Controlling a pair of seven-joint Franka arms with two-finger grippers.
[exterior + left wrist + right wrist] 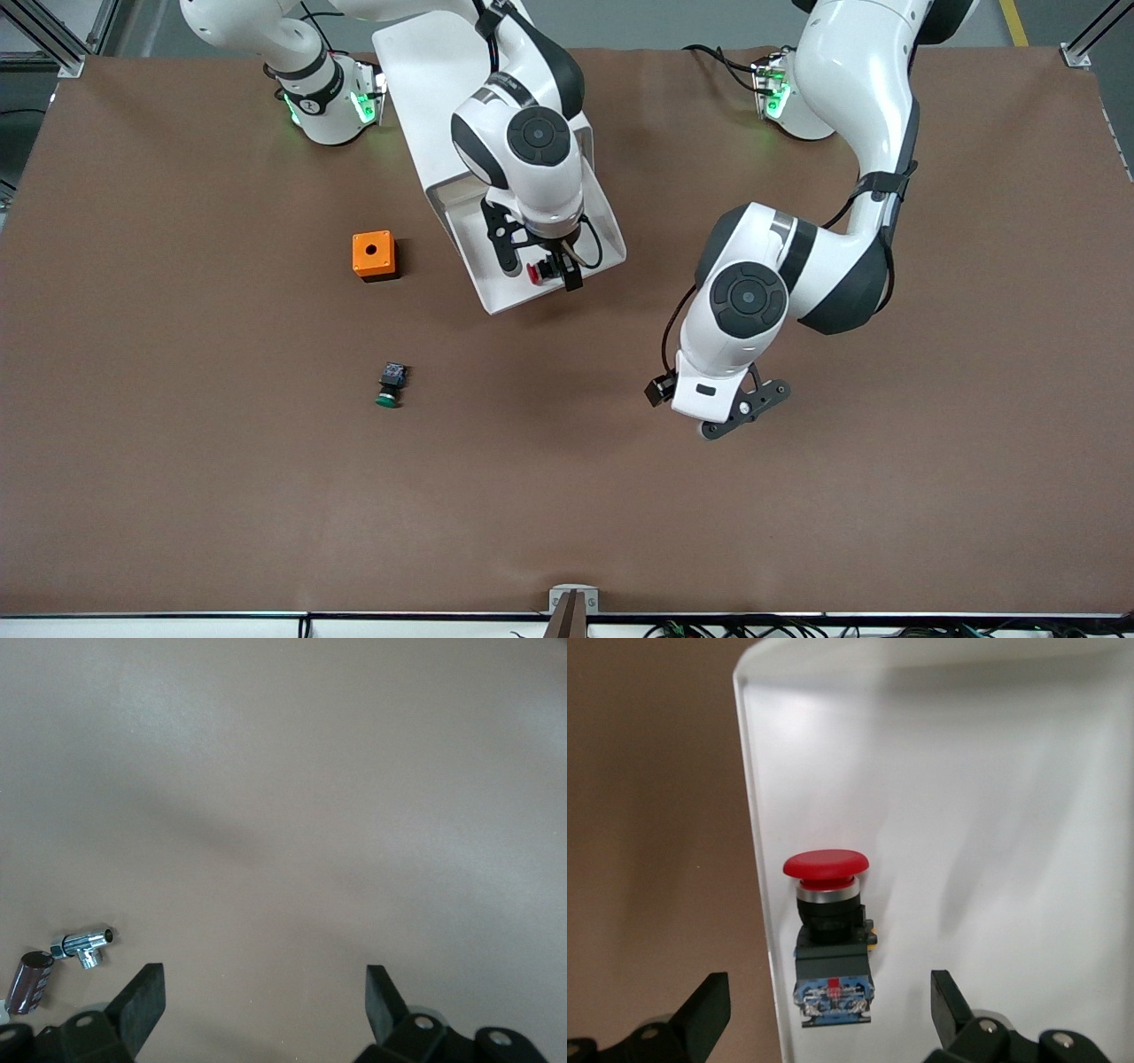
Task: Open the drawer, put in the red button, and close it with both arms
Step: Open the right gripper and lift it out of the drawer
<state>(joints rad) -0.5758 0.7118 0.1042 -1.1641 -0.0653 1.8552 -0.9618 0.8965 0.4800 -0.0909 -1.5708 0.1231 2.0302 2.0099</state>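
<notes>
Brown table under bright shop light, metal framing at the corners, cables along the near edge. Open white drawer pulled out of its cabinet near the right arm's base, angled toward the front camera. Red button lying inside the drawer close to its front wall, cap toward one side wall, apparently just let go. Right gripper directly over it, fingers spread wide, gripping nothing; in the right wrist view the red button sits free between them on the drawer floor. Left gripper over bare table toward the left arm's end, fingers likewise wide apart and empty, waiting. Placing step seemingly done; closing step next by judgement: lift the right gripper clear of the drawer, bring both grippers to the drawer front, push evenly so the tray slides straight rather than jamming at its angle. Elsewhere on the table: orange box beside the drawer toward the right arm's end, green button nearer the front camera, and, in the left wrist view, a small chrome fitting with a dark red cylinder just beside it.
</notes>
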